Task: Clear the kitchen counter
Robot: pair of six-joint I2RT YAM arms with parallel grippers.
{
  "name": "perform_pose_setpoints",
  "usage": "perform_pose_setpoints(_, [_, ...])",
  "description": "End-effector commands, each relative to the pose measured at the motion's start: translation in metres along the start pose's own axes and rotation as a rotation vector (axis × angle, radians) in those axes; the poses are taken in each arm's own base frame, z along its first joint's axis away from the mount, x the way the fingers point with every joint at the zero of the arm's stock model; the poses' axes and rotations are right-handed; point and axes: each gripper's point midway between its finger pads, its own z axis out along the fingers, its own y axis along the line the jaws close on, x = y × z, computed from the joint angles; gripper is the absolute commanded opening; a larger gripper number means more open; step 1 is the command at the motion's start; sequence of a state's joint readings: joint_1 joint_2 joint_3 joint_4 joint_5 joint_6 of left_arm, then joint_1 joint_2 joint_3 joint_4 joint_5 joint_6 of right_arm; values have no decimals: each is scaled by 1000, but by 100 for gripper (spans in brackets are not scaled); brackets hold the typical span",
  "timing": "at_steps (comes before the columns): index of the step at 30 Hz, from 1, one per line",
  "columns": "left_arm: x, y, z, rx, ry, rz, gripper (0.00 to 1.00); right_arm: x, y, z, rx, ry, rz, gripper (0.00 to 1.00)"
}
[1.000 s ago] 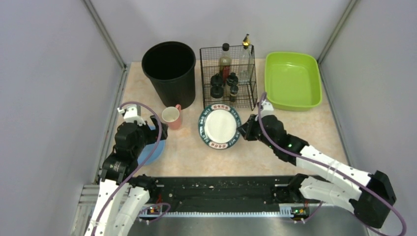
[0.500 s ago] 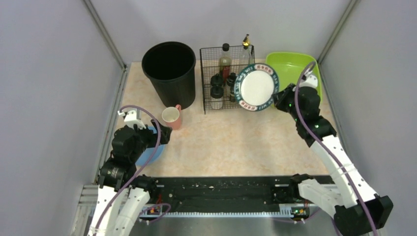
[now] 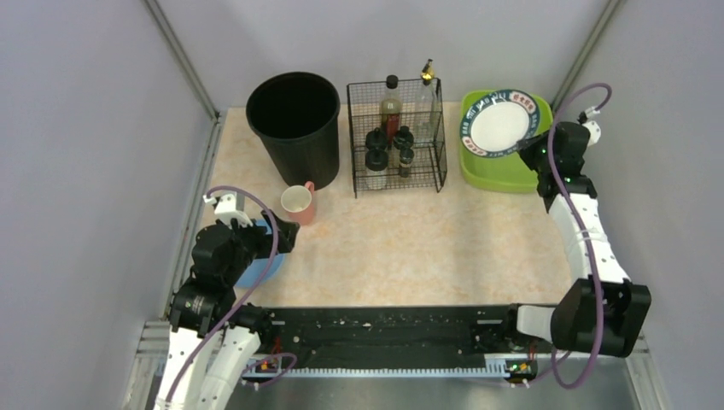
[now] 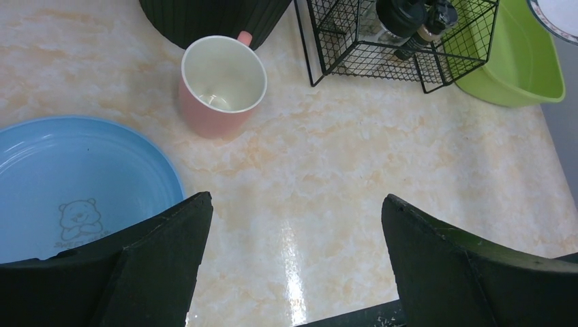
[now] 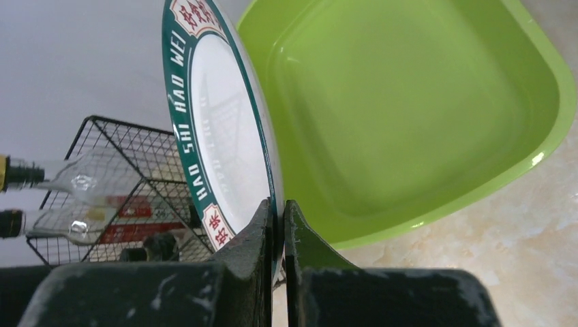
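Above green tray (image 3: 510, 181), right end effector (image 5: 278, 208) pinching plate (image 5: 225, 129), left end effector (image 4: 294, 204) apart, blue dish (image 4: 82, 170) cropped.

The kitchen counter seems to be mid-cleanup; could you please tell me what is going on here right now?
The right gripper is clamped on the rim of the green-rimmed plate, holding it tilted on edge over the lime-green tray, not yet set down. The left gripper is open and empty, hovering low over the kitchen counter beside the blue plate and near the pink mug. The black bin and the wire rack of bottles stand at the back.
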State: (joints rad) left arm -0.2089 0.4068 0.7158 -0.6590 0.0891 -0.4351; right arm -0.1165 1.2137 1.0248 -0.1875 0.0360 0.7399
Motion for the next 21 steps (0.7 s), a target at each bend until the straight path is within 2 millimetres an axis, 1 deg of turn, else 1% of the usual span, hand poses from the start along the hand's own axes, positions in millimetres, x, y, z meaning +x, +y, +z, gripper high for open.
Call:
perform_pose_setpoints(1, [-8,-4,0,22,-39,21,99,-48,31,21,-110,-121,128,0])
perform_pose_setpoints(3, [-8,-5,0,25,-38,21,99,-48,25,35,-95,-131,150,0])
perform_pose_setpoints(7, [-6,-7,1,40,-24,26,99,-48,4,64,-22,-159,177,0])
perform_pose_setpoints(8, [-5,-7,2,41,-21,26,99,-45,-3,74,-5,-150,188,0])
perform_pose_setpoints(11, [-3,-8,3,47,-10,27,99,-41,-13,95,6,-127,234,0])
perform_pose_setpoints(15, [-2,-9,4,53,-3,28,99,-27,-28,125,32,-83,275,0])
perform_pose_setpoints(18, [-3,-9,3,53,-6,28,99,-15,-35,145,39,-50,304,0])
perform_pose_setpoints(21, [-3,-8,3,49,-7,28,99,-1,-49,162,64,-31,334,0])
